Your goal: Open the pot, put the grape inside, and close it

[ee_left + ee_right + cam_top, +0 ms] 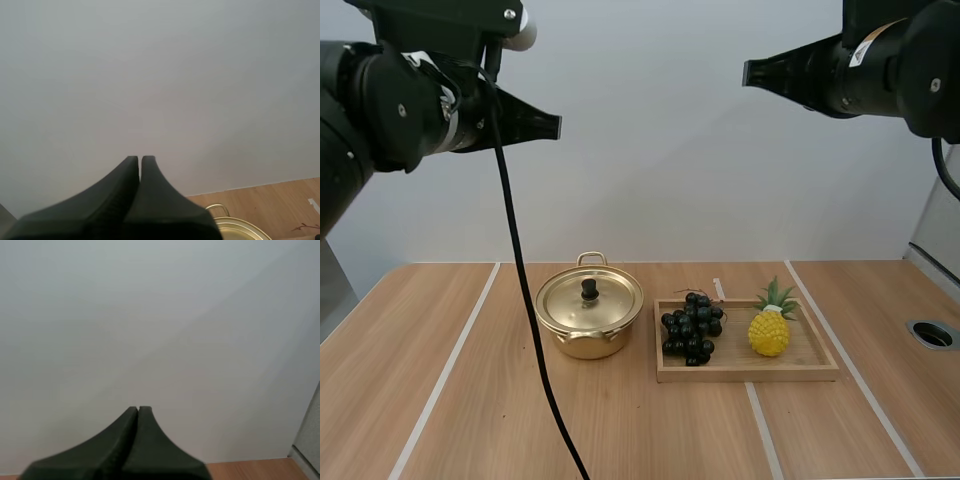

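A gold pot (589,318) with its lid (590,298) on and a black knob stands mid-table. Just right of it, a bunch of dark grapes (693,328) lies at the left end of a wooden tray (745,372). My left gripper (556,125) hangs high above the table's left, just starting to open, a narrow gap between its fingertips; the pot's rim (240,229) shows beyond them. My right gripper (747,73) is high at the right, shut, its fingers (138,415) pressed together.
A yellow toy pineapple (770,327) stands on the tray's right half. A round hole (932,334) sits in the table near its right edge. White lines run across the wooden table (440,400).
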